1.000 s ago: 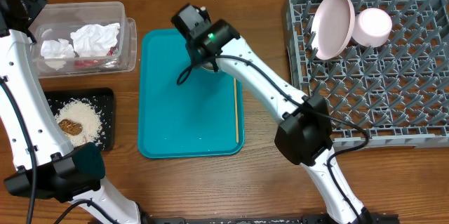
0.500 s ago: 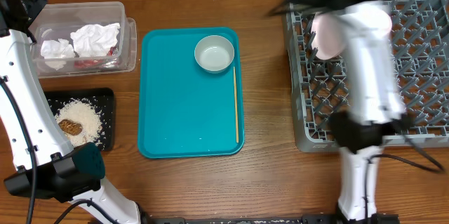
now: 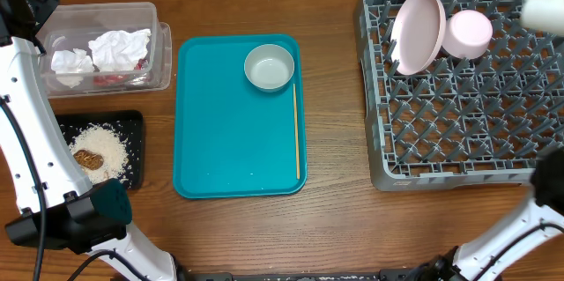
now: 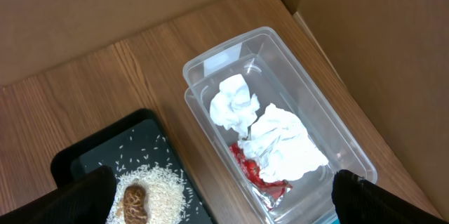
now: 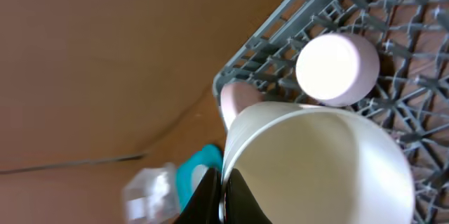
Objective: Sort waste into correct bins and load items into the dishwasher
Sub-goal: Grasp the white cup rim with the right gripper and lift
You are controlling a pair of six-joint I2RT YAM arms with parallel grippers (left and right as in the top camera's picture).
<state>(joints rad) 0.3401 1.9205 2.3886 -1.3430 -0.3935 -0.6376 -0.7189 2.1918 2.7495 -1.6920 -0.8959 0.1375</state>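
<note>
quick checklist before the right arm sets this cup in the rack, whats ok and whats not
1. Grip: right end effector is shut on the pale cup at its rim: ok.
2. Position: the dish rack lies under the cup in the right wrist view; exact slot: cannot tell.
3. Free room: the peg rows beside the large plate and cup are bare: ok.
4. Left end effector is open above the clear tub, away from the rack: ok.
5. All items loaded: the bowl sits upright on the teal tray: not ok.
</note>
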